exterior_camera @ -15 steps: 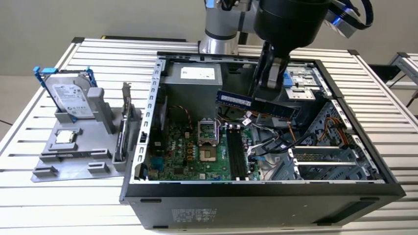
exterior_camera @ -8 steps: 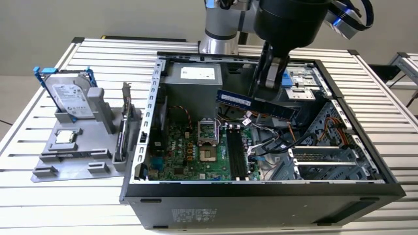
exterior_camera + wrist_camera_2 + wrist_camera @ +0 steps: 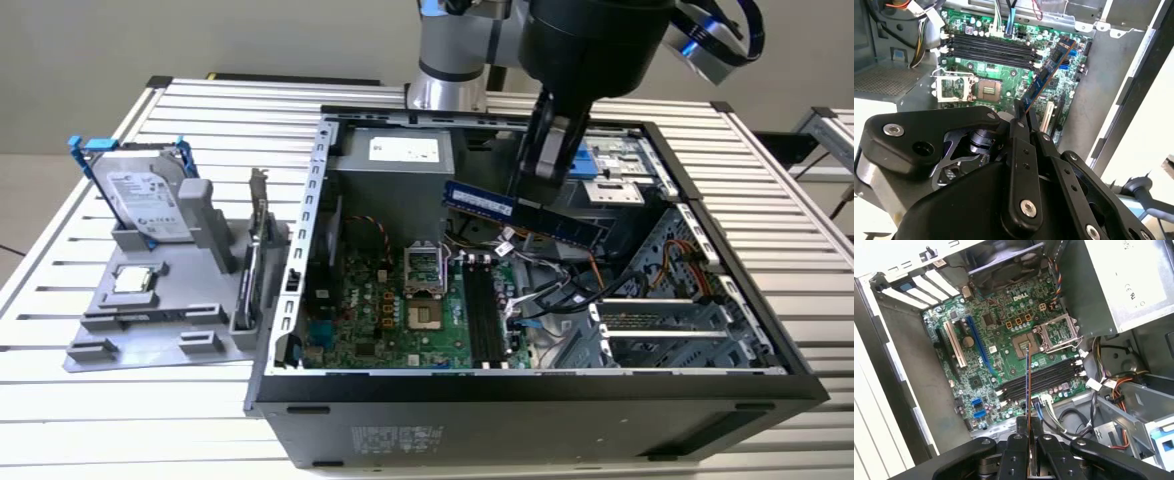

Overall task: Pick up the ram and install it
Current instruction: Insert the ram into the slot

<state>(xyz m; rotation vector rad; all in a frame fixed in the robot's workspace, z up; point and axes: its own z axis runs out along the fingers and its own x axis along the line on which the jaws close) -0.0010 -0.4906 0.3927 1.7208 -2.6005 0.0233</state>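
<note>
Ram (image 3: pixel 487 201) in claw (image 3: pixel 542 186) — open case beneath

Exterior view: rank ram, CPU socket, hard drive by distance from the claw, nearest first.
1. ram: held in the claw, above the open case.
2. CPU socket: on the motherboard, lower, toward the exterior view's left.
3. hard drive: outside the case, far on the exterior view's left.

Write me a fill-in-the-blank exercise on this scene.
The claw is ____ on the ram.
The ram hangs ____ the motherboard, not yet seated.
The memory slots are all ____.
The hard drive stands at the exterior view's ____ of the case.
Missing: shut; above; empty; left.
</note>
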